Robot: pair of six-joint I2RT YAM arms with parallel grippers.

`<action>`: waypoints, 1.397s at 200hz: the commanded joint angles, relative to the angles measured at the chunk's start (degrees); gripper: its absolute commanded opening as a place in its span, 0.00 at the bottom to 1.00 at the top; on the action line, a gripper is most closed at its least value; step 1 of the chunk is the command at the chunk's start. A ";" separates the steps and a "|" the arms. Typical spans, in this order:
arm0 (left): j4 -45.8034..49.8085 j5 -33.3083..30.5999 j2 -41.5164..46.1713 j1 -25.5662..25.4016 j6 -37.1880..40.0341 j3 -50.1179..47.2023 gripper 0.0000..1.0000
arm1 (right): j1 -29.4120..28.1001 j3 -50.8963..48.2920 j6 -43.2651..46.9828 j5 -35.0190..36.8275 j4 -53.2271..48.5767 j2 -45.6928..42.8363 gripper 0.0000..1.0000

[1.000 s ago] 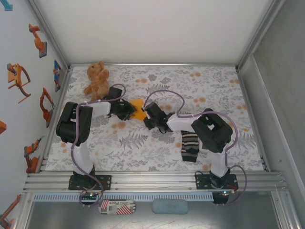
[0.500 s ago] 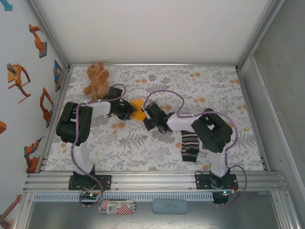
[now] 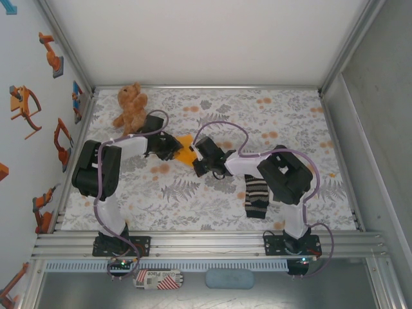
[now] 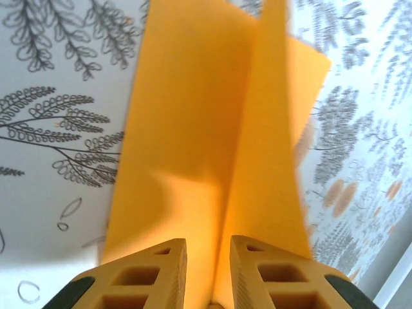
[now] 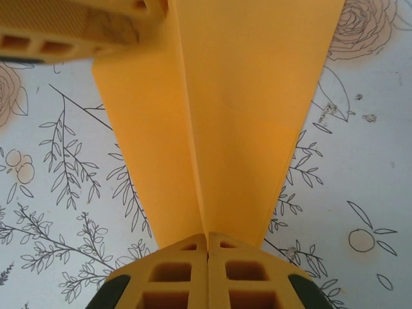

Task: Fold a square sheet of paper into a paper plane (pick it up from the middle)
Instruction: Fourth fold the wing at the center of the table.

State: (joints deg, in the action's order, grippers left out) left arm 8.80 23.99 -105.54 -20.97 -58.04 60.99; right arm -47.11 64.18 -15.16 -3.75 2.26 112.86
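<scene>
While held over the middle of the table (image 3: 290,116), the folded orange paper (image 3: 185,151) is between the part-open fingers of the left gripper (image 4: 208,248) and clamped at its crease by the tightly shut right gripper (image 5: 207,239). "Place" can be read on a striped label (image 3: 159,279) at the near edge.

At the middle of the table (image 3: 290,116), the paper plane (image 3: 186,150) sits between my left gripper (image 3: 172,147) and right gripper (image 3: 197,154). The teddy bear (image 3: 131,107) occupies the far-left corner, and the sock (image 3: 256,196) lies near the near edge, right of centre.
</scene>
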 commanded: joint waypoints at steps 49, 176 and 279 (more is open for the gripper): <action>-6.26 0.70 4.40 -0.30 -0.25 -6.61 0.24 | 2.58 2.77 -6.35 -11.13 -4.10 2.33 0.01; -14.21 4.51 1.38 -1.68 0.06 -8.12 0.27 | 8.05 1.39 -14.31 -26.27 -1.03 4.19 0.00; -13.19 6.44 -1.83 -2.80 3.91 -5.65 0.28 | 8.62 0.28 -13.98 -26.40 -0.40 4.67 0.05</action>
State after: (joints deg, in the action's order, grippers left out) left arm -5.52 29.02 -106.13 -23.22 -56.34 53.47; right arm -38.79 65.69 -28.73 -29.87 2.42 116.29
